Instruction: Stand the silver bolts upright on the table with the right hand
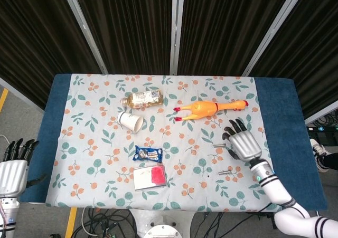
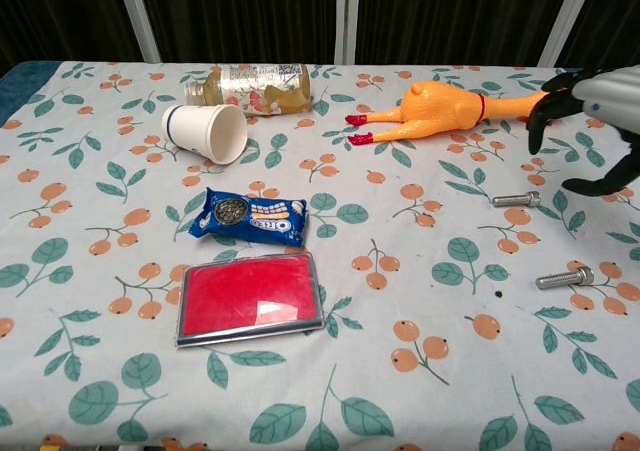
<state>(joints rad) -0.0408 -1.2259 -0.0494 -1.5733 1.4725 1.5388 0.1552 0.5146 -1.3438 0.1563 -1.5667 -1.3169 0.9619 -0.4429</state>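
The light is bright and even, and it seems to come from above. The tablecloth (image 1: 105, 148) looks white and clear, with only thin, soft shadows under the things lying on it. Behind the tablecloth the curtains (image 1: 132, 21) stay very dark. On the red box (image 2: 248, 297), in the chest view, there is a pale glare. Both views are sharp, without visible blur.
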